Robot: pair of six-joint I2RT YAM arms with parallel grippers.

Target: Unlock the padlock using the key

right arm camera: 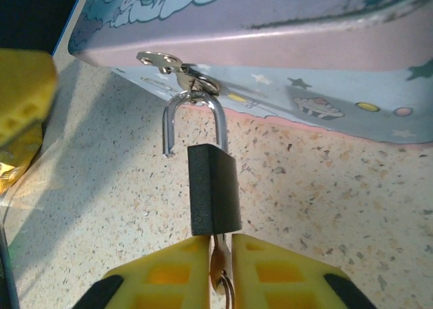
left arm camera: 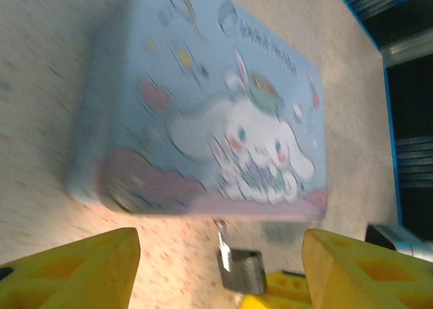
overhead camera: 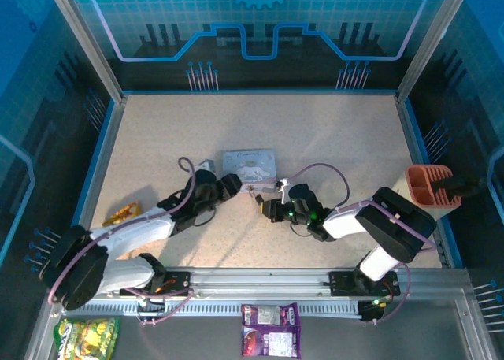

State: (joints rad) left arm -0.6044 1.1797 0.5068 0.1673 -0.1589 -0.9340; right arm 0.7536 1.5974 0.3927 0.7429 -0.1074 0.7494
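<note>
Right gripper [right arm camera: 220,245]: clamped on the key [right arm camera: 218,265], a finger each side
Key: stuck up into the padlock [right arm camera: 214,187] from below
Padlock: mid-table [overhead camera: 339,139], by the near edge of the tin [right arm camera: 284,45]; shackle [right arm camera: 193,103] has one leg free of the body, loop through the clasp [right arm camera: 162,60]
Left gripper [left arm camera: 218,255]: spread wide, holding nothing, at the tin's near-left corner
Tin: flat mid-table, picture side up
</note>
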